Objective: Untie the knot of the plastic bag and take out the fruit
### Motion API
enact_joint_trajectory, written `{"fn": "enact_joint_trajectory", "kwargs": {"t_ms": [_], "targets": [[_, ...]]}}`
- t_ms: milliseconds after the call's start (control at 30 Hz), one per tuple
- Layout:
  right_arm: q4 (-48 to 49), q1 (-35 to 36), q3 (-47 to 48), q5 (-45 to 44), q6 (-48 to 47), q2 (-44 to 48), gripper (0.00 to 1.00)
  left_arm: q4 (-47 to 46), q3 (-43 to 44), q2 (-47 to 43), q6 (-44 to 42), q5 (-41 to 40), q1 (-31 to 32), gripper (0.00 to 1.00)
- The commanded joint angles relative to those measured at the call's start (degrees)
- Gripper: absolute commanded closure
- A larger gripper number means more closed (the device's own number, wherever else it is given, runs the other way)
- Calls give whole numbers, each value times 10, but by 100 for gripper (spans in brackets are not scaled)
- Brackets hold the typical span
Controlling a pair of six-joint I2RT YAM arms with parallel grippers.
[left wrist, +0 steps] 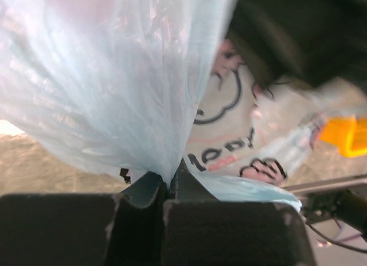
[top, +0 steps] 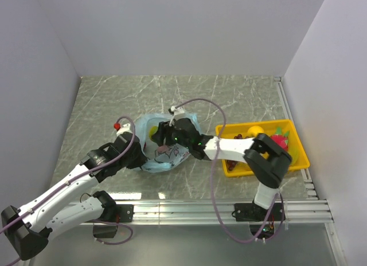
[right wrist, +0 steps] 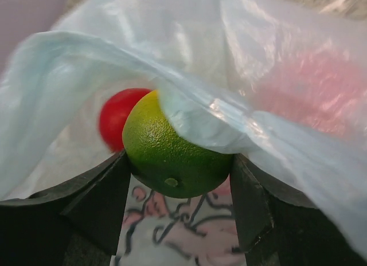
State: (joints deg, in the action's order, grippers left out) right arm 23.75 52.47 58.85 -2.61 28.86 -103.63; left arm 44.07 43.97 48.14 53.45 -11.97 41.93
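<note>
Low in the frame, the left gripper (left wrist: 166,192) pinches the plastic bag (left wrist: 114,77); mid-frame, the right gripper (right wrist: 179,165) squeezes a green-yellow fruit (right wrist: 169,148).

In the plastic bag (top: 166,158), fruit (right wrist: 172,157); just right of it, tray (top: 300,143).

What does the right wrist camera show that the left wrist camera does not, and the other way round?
Only the right wrist view: the right gripper closed on a green-yellow citrus fruit under the bag's plastic, with a round red fruit behind it.
Only the left wrist view: the left gripper pinching a fold of the plastic, the yellow tray at the right edge, and a bit of the table.
Both: the light-blue plastic bag and its cartoon print.
</note>
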Motion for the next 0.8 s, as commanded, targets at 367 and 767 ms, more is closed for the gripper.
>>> {"fn": "enact_joint_trajectory", "kwargs": {"t_ms": [367, 767], "targets": [[-82, 20, -107, 128, -68, 221, 100, -27, 28, 34, -12, -58, -1, 99], [-233, 19, -39, 183, -104, 403, 100, -69, 17, 78, -28, -53, -4, 100]]}}
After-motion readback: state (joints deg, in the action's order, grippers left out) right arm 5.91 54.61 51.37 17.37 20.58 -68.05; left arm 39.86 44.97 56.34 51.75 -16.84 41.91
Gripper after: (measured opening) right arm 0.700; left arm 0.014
